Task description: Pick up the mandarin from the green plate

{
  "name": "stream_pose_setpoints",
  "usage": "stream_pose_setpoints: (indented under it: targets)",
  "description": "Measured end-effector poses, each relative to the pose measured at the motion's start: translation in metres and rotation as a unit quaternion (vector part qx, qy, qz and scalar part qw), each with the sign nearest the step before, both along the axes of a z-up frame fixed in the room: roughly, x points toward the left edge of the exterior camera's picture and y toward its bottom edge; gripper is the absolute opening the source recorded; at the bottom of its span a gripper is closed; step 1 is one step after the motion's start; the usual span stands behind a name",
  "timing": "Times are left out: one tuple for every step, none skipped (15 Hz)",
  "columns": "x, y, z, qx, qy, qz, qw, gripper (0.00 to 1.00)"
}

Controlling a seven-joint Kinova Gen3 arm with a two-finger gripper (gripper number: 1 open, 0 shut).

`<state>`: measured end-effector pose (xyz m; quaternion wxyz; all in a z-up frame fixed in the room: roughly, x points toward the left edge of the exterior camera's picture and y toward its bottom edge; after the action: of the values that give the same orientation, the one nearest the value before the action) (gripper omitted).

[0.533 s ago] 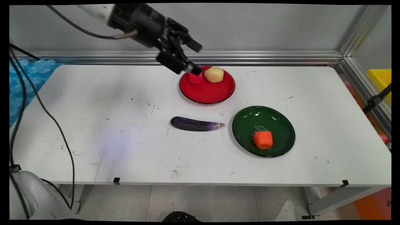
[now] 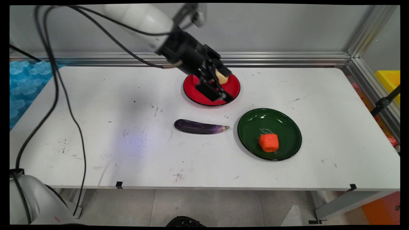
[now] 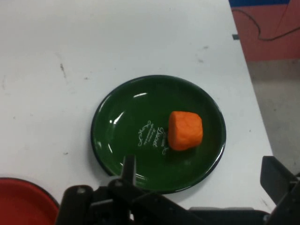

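Hovering over the red plate (image 2: 191,89) beside the potato (image 2: 222,77), the gripper (image 2: 220,91) spreads its fingers wide, holding nothing.

Against the view half a second earlier, the gripper (image 2: 220,83) sits lower and further right, now over the middle of the red plate (image 2: 235,89) rather than above that plate's far-left rim. The arm's black wrist covers the pink block that showed on the red plate before, and hides part of the potato (image 2: 222,77) there. The black cables hang in wider loops left of the red plate.
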<state>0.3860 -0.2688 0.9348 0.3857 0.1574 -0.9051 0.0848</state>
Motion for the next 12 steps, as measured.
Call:
stream_pose_setpoints:
  targets:
    - [-0.011, -0.003, -0.007, 0.000, -0.007, -0.002, 1.0000, 1.00]
    - [-0.020, -0.006, -0.013, 0.001, -0.014, -0.004, 0.9999, 1.00]
    - [-0.031, -0.009, -0.021, 0.001, -0.021, -0.006, 0.9998, 1.00]
    - [-0.043, -0.013, -0.029, 0.000, -0.029, -0.007, 0.9996, 1.00]
    - [-0.051, -0.016, -0.034, 0.000, -0.034, -0.009, 0.9994, 1.00]
    - [-0.060, -0.020, -0.042, 0.000, -0.041, -0.010, 0.9991, 1.00]
    - [-0.070, -0.024, -0.049, 0.000, -0.047, -0.011, 0.9988, 1.00]
    - [-0.078, -0.027, -0.055, 0.001, -0.053, -0.012, 0.9985, 1.00]
    - [-0.088, -0.030, -0.062, 0.002, -0.059, -0.013, 0.9982, 1.00]
    - [-0.097, -0.034, -0.069, 0.003, -0.065, -0.014, 0.9978, 1.00]
    - [-0.106, -0.037, -0.077, 0.004, -0.071, -0.015, 0.9973, 1.00]
    - [-0.114, -0.040, -0.083, 0.005, -0.076, -0.016, 0.9970, 1.00]
